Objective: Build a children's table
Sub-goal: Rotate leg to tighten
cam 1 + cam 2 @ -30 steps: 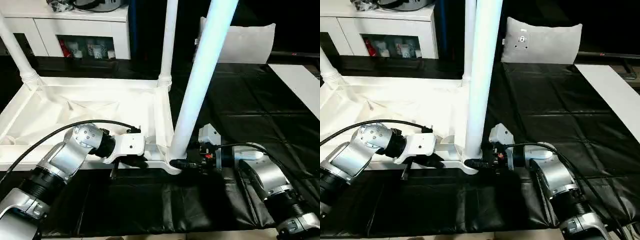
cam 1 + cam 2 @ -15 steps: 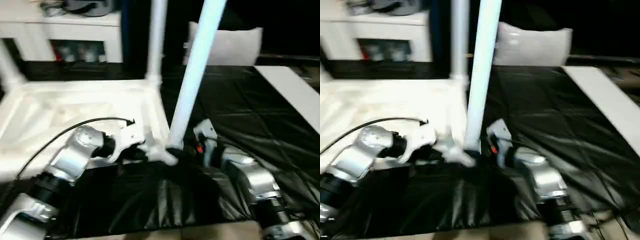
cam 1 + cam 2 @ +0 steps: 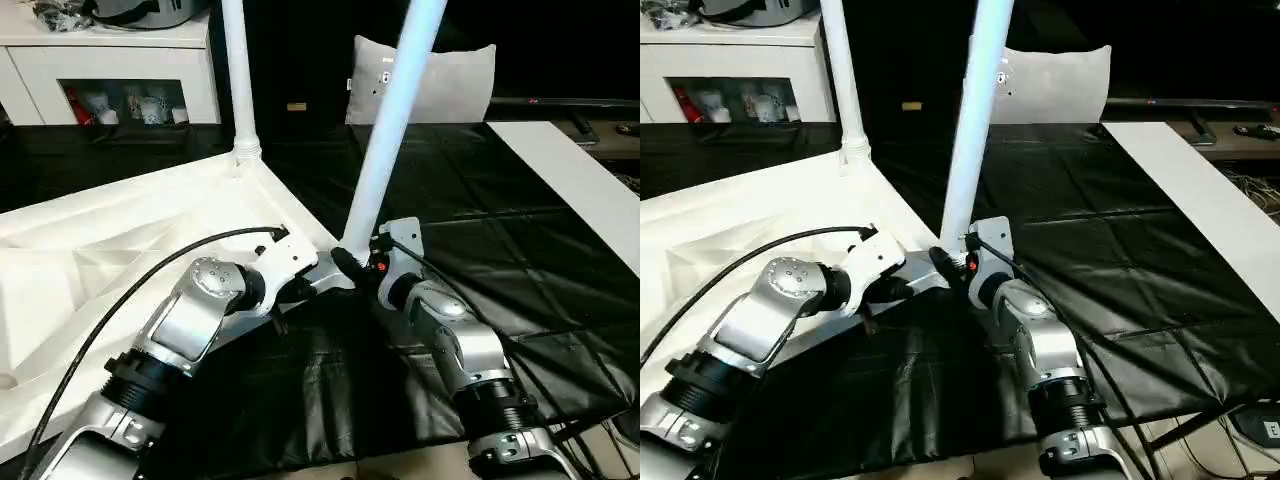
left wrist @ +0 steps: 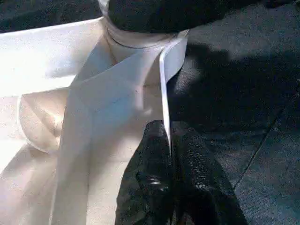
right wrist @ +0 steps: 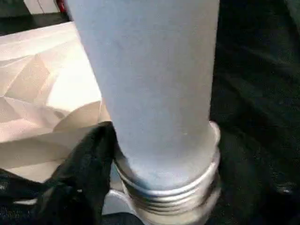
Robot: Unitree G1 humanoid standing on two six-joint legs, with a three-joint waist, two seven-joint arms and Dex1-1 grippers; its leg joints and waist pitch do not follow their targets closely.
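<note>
1. Head views: the table top [image 3: 120,240] lies upside down on black sheeting [image 3: 500,260], ribbed underside up, taking the 8 to 11 o'clock part of the scene. One leg [image 3: 238,75] stands upright in its far corner socket at about 11 o'clock. A second leg [image 3: 392,120] rises from the near corner at centre and leans toward 1 o'clock.
2. Around them: a white-grey cushion [image 3: 450,85] at 12 to 1 o'clock behind the leaning leg, a flat white board [image 3: 570,180] at 2 o'clock, and a white cabinet [image 3: 110,60] at 10 to 11 o'clock with small items in its open shelf.
3. Left wrist view: the left gripper [image 4: 169,154] is pinched narrow on the thin upright rim of the table top, one black finger on each side, just short of the corner socket [image 4: 140,40].
4. Right wrist view: the leaning leg's threaded base [image 5: 173,187] sits at the socket. A black finger [image 5: 79,173] of the right gripper [image 3: 345,265] lies against one side of it; whether the jaws grip it I cannot tell.
</note>
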